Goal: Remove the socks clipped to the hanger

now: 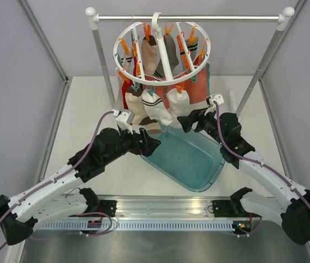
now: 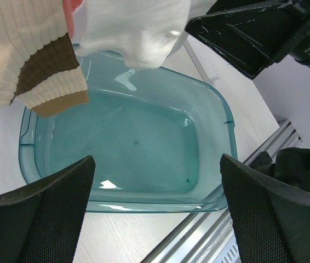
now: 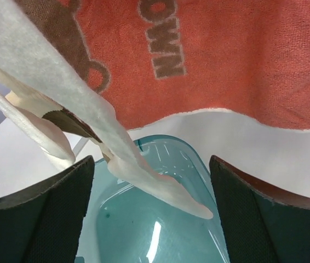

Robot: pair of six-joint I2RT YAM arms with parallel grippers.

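Evidently this is the reach-in before a first pull. The left gripper (image 1: 150, 143) is spread wide with nothing between its fingers, and its wrist view looks past them into the teal tub (image 2: 229, 123) below. The right gripper (image 1: 185, 121) is likewise parted and empty, level with the lower ends of the front socks (image 1: 156, 107).

Just above and between the two, a white sock (image 2: 138, 33) hangs with its rounded end down. Beside it hangs a beige sock (image 2: 29, 60), its ribbed, brown-banded end lowest. Neither gripper touches fabric yet. Every sock in view is pinned to the hanger (image 1: 163, 60), which hooks over the rail stand (image 1: 199, 18) at the back of the counter (image 1: 78, 109).

Each sock's long axis runs close to vertical, top end at its clip and free end pointing down toward the tub. From the right wrist, the white sock (image 3: 89, 126) slants across a coral cloth (image 3: 226, 60) behind it.

The next move, I judge, calls for one gripper to close on a sock's lower half and draw straight down along that axis. The ring may swing, so the other gripper could steady it.
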